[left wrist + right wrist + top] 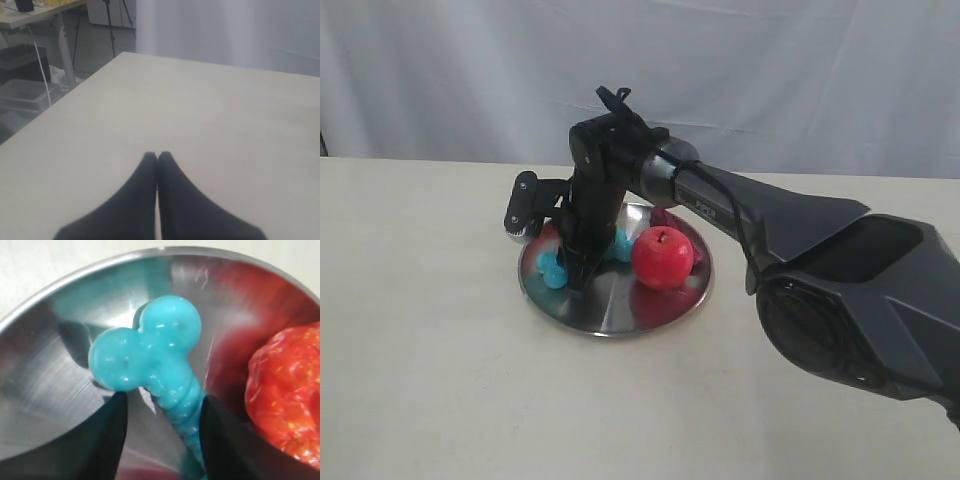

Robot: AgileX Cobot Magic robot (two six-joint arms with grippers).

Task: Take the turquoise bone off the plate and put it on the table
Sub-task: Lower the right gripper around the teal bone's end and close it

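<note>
I see a pale grey fabric curtain (770,70) hanging in soft folds across the whole back. To one side stand a light-topped desk (30,16) on grey metal legs, a black tripod (110,25) and a clear plastic storage bin (25,92) on the grey floor (92,50). The light is soft and even.

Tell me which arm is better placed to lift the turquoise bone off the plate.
Right. The right gripper is down in the plate, open, its fingers on either side of the turquoise bone's shaft. The left gripper is shut above the table, with no bone in its view.
</note>
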